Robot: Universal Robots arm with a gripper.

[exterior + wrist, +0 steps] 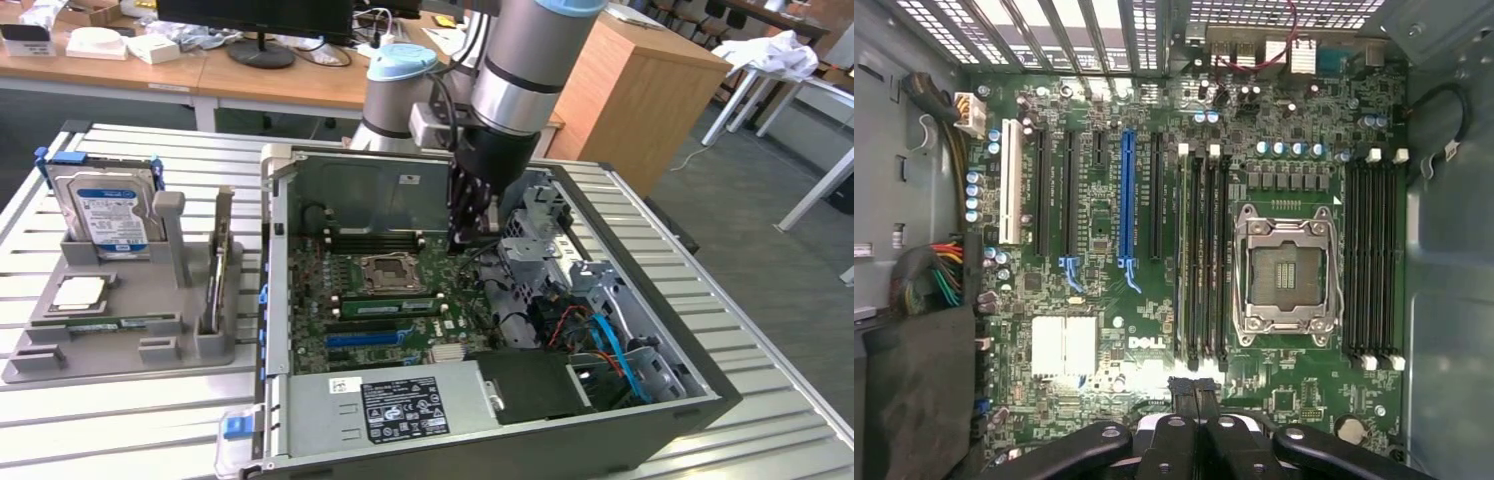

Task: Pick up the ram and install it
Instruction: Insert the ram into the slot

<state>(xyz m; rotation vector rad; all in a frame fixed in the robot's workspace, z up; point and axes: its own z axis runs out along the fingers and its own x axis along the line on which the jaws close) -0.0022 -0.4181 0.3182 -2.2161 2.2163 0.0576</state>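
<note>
Gripper point(465, 240) on my arm reaches down into the open computer case point(694, 400), which fills the slatted table's point(120, 420) middle, short of its edge on the exterior view's right. Its fingers are clenched together with nothing between them. The ram point(390, 304) lies along a slot on the motherboard point(334, 330), near the processor socket point(390, 272). It looks seated, though I can't be sure from here. A grey holder point(80, 350) carrying a hard drive point(110, 215) stands by the table's edge on that view's left.

In the wrist view, the gripper point(1194, 388) hovers at the end of the slot bank, fingers pressed shut. The ram point(1183, 260) shows edge-on in the slot farthest from the processor socket point(1286, 268).
</note>
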